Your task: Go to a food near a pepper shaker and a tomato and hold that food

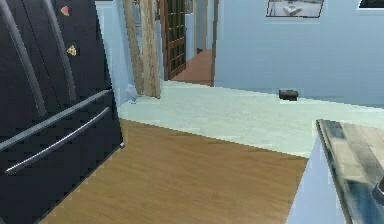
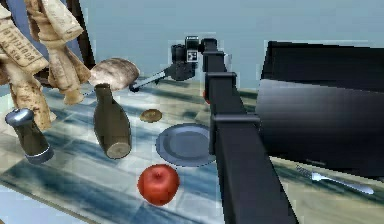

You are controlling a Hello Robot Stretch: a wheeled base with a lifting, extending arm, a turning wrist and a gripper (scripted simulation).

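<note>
A round brown loaf of bread [image 2: 113, 72] lies at the back of the marbled counter [image 2: 70, 185] in the arm side view. A red tomato [image 2: 158, 184] sits near the counter's front edge. A dark grey pepper shaker [image 2: 30, 134] stands at the left. The dark arm [image 2: 235, 130] rises from the bottom edge over the counter. My gripper [image 2: 143, 84] points left, and its thin fingers end close to the loaf's right side. Since the loaf rests on the counter behind the fingers, I cannot tell whether the gripper holds anything.
A brown vase [image 2: 112, 124], a grey plate [image 2: 187, 146], a small brown disc [image 2: 151, 116], a fork [image 2: 335, 181], a big dark box [image 2: 320, 105] and tan sculptures [image 2: 45, 50] share the counter. The forward view has a black fridge [image 1: 50, 90], wood floor [image 1: 190, 170], a doorway [image 1: 190, 45] and the counter's corner [image 1: 350, 160].
</note>
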